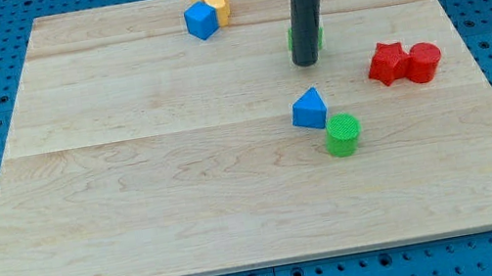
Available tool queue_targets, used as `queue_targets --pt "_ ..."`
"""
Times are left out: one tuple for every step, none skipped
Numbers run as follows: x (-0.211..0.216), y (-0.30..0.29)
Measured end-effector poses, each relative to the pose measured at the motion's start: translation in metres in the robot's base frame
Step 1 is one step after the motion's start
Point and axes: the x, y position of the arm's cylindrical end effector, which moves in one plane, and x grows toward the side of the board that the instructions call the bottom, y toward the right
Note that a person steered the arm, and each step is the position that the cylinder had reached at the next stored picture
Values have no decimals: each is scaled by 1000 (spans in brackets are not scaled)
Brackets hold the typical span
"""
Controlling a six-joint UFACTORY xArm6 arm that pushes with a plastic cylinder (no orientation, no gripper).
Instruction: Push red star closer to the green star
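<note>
The red star (387, 62) lies at the view's right, touching a red cylinder (423, 62) on its right side. The green star (318, 35) is mostly hidden behind my rod; only thin green edges show on either side of it. My tip (306, 62) rests on the board at the near edge of the green star, about 80 px to the left of the red star.
A blue triangular block (309, 109) and a green cylinder (343, 135) sit together below my tip. A blue cube (201, 20) and two yellow blocks (214, 1) cluster at the view's top. The wooden board (133, 176) lies on a blue pegboard.
</note>
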Motion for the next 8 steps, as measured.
queue_targets --pt "-33 2" --pt "-65 4" --pt "-97 24" --pt "-55 44" --pt "-32 142" --pt "48 207" --pt "112 215" --pt "118 175"
